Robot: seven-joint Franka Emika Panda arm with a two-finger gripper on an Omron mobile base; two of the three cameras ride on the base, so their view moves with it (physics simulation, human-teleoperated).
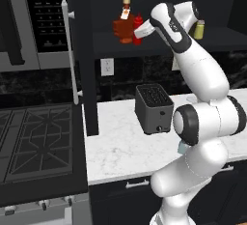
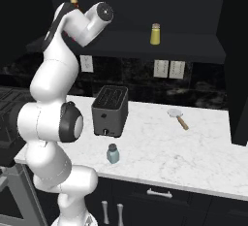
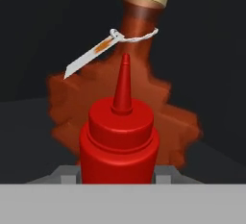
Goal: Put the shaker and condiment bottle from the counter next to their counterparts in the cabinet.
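Observation:
My gripper (image 1: pixel 137 34) is inside the black cabinet (image 1: pixel 159 43), shut on the slim red condiment bottle (image 1: pixel 138 23). The bottle stands upright just right of the squat amber bottle (image 1: pixel 124 26) with its tan cap. In the hand view the red bottle (image 3: pixel 120 141) sits between my fingers, with the amber bottle (image 3: pixel 161 122) and its white tag close behind. The yellow shaker (image 2: pixel 155 34) stands further right on the shelf. The pale blue-grey shaker (image 2: pixel 113 153) with a dark cap stands on the marble counter (image 2: pixel 193 147), in front of the toaster.
A dark toaster (image 2: pixel 110 109) sits mid-counter under the cabinet. A small utensil with a wooden handle (image 2: pixel 178 117) lies to its right. The cabinet door with its white bar handle (image 1: pixel 70 50) hangs open on the left, above the stove (image 1: pixel 34 142).

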